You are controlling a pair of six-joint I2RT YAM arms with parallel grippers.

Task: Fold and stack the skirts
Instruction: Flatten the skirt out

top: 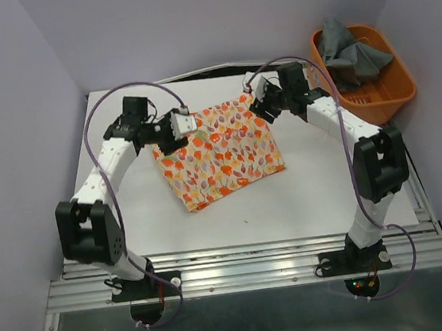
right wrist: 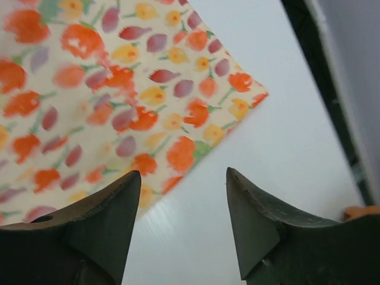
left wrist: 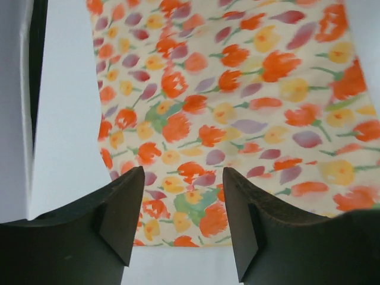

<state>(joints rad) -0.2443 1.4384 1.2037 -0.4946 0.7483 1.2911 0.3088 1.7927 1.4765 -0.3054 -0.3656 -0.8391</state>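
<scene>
Left tool (left wrist: 183, 175): jaws parted, nothing clamped. It sits at the far-left corner of the printed skirt (top: 220, 154). The fingers (left wrist: 122, 208) are above the cloth, not touching it.

Right tool (right wrist: 183, 178): also released and holding nothing, at the skirt's far-right corner. In its own camera the gap between the jaws shows bare worktop (top: 305, 204); the cloth corner lies just beyond the fingertips, apart from them.

The printed skirt is a flat rectangle, turned at an angle to the worktop edges. It lies around the middle and reaches into the far half.

The grey skirt (top: 349, 48) is bunched in the orange basket (top: 395, 91) at the far-right corner, spilling above the rim. It is well apart from the printed one.

Surroundings: the right arm's forearm runs between the basket and the printed skirt, close to the basket's near rim. A purple cable (top: 96, 108) loops above each arm. I see nothing lying on the skirt itself.

View differences:
- Only the top view shows the basket with the grey skirt, and both arms together.
- The left wrist view shows the skirt's left edge against white worktop, with a dark gap before the side wall.
- The right wrist view shows the dark right edge of the worktop and an orange sliver low at the right.
</scene>
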